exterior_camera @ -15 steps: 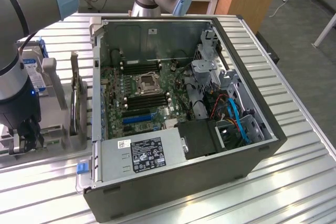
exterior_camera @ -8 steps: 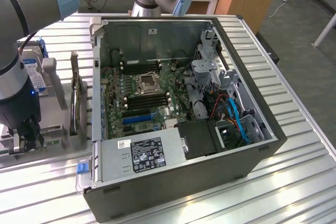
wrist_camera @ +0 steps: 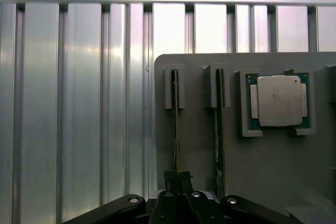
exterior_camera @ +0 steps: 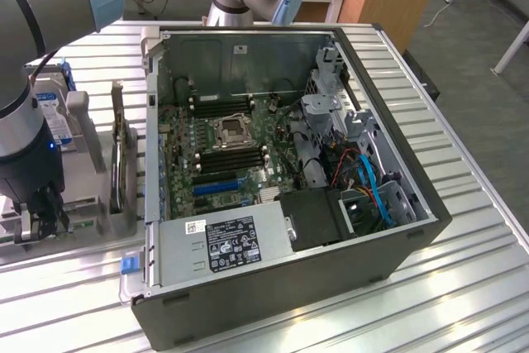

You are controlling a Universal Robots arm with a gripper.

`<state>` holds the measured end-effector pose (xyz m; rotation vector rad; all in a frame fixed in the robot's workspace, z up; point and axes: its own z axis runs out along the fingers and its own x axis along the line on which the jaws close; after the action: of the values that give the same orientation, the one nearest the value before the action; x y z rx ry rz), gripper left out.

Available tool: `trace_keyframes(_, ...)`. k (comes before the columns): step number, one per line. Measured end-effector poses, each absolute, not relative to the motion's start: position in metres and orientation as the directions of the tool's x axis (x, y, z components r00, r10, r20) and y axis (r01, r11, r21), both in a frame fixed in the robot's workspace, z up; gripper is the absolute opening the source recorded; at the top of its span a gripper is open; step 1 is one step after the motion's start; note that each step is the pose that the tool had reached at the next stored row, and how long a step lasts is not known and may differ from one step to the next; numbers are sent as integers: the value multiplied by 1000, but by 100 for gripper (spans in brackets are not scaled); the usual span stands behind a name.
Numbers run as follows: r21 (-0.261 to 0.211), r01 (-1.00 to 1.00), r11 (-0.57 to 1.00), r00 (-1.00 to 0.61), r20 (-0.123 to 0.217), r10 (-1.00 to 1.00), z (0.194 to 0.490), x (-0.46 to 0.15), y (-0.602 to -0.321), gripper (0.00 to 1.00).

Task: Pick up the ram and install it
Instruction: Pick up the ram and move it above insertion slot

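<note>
My gripper (exterior_camera: 47,219) sat at the lower left of the exterior view, low over the grey holder (wrist_camera: 199,153) that rests on the slatted counter (wrist_camera: 79,103). In the wrist view the gripper (wrist_camera: 177,176) was drawn narrow. Its fingertips (wrist_camera: 170,178) stood on either side of the ram (wrist_camera: 175,114), and I judged them closed on its thin edge rather than merely beside it.

The ram stood on edge in a slot of the holder. Its long axis ran straight out from between my fingertips, in line with the counter's ridges, so the grip fell across its thickness. How much of the stick lay under the gripper I could not tell. A second stick (wrist_camera: 218,129) stood parallel just beside it, between the ram and the square silver processor (wrist_camera: 278,100).

The open computer case (exterior_camera: 273,303) lay toward the exterior view's right of my gripper. Its motherboard (exterior_camera: 223,146) faced up, with black memory slots (exterior_camera: 234,159) running across the frame near the centre.
</note>
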<state>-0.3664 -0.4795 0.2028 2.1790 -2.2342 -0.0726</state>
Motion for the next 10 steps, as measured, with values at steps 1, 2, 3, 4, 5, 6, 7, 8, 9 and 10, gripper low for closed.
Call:
trace_keyframes(1,47,-999,23,-24,-18,-1000,203,-366,-480,12)
trace_keyframes(2,47,-999,22,-23,-18,-1000,203,-366,-480,12)
trace_keyframes(3,47,-999,20,-21,-18,-1000,203,-366,-480,12)
trace_keyframes(4,47,-999,18,-19,-18,-1000,203,-366,-480,12)
trace_keyframes(5,47,-999,17,-18,-18,-1000,203,-366,-480,12)
trace_keyframes(6,47,-999,15,-16,-18,-1000,203,-366,-480,12)
trace_keyframes(7,47,-999,13,-14,-18,-1000,203,-366,-480,12)
trace_keyframes(8,47,-999,11,-12,-18,-1000,203,-366,-480,12)
trace_keyframes(9,47,-999,9,-9,-18,-1000,203,-366,-480,12)
trace_keyframes(10,47,-999,6,-7,-18,-1000,203,-366,-480,12)
